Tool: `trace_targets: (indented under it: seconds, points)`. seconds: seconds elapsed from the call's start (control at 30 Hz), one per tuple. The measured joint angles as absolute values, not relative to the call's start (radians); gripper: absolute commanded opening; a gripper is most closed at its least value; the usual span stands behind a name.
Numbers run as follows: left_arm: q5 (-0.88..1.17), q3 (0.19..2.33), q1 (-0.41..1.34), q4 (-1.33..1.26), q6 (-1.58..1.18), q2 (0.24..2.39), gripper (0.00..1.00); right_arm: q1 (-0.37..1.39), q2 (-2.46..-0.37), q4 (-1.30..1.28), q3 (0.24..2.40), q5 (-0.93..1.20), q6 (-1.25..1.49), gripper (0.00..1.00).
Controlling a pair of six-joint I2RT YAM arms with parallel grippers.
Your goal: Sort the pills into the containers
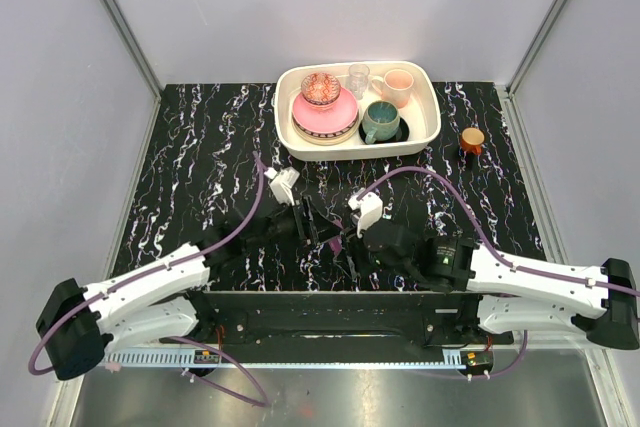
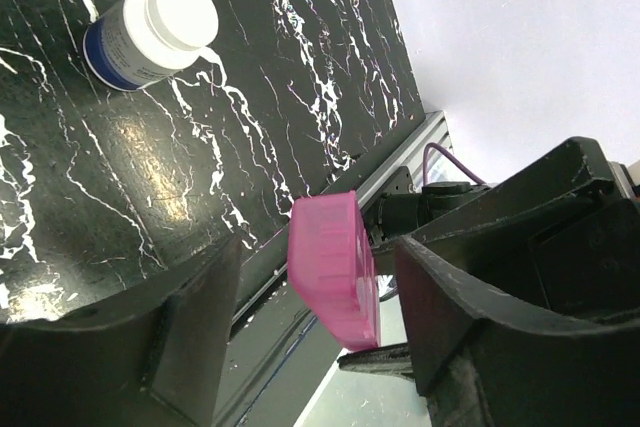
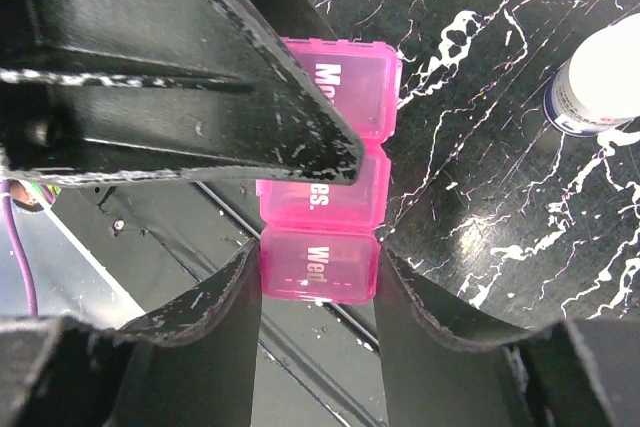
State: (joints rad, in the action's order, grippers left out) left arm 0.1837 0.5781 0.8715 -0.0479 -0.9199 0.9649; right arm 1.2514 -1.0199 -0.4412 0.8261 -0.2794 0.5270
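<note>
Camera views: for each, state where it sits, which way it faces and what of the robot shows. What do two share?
Top external: above and behind the bases, facing down at the table; left arm and right arm show.
Left wrist: on the left arm, facing along the left pincer at pill box and bottle.
Right wrist: on the right arm, facing down past the right pincer, which clamps the pill box.
Shared: both wrist views show pill box and bottle.

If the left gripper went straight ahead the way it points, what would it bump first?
Probably the pill box. It sits straight ahead, between the open jaws of the left gripper, and the right gripper grips it at one end. How far off it is, I can't judge. The bottle is off to one side.
</note>
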Motion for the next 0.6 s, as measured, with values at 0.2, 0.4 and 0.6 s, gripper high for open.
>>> trace_targets:
  seconds: [0.2,0.4,0.6]
  points:
    - [0.176,0.605,0.908,-0.048,-0.938,1.002,0.37,1.264,-1.014,-0.447,0.829,-0.302,0.527,0.0]
    - [0.175,0.62,0.925,-0.073,-0.956,0.996,0.0,1.267,-0.996,-0.472,0.848,-0.324,0.528,0.0]
    - [0.175,0.62,0.932,-0.105,-0.965,0.97,0.0,1.271,-0.936,-0.475,0.851,-0.317,0.54,0.02]
